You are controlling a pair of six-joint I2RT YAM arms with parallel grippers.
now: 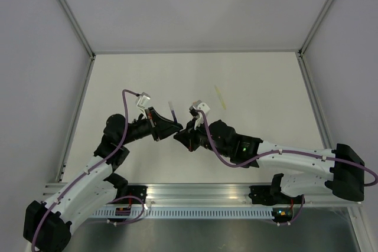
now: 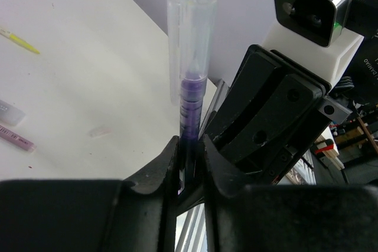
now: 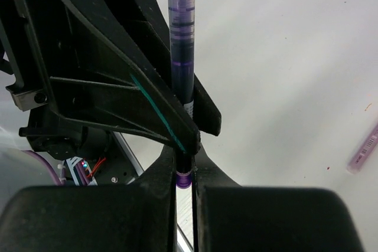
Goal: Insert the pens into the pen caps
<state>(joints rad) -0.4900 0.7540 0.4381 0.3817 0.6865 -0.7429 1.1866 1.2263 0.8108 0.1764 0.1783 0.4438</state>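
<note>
White tabletop fills the top view, bounded by grey walls on three sides, with metal frame posts rising at the far corners and a metal rail along the near edge. The left arm and right arm reach inward and meet near the middle, well apart from every edge, with open surface to the far side and both flanks. The left gripper is clamped on the shaft of a purple pen. The right gripper pinches the same pen at its very end, and the two sets of fingers almost touch. The pen points away from the arm bases, above the table. A clear cap sits over its far end, the tip showing inside. A yellow pen lies alone on the far half, apart from both grippers. In the left wrist view a lilac pen lies at the frame's left edge just beside a stubby clear tube, with a small clear cap near them.
</note>
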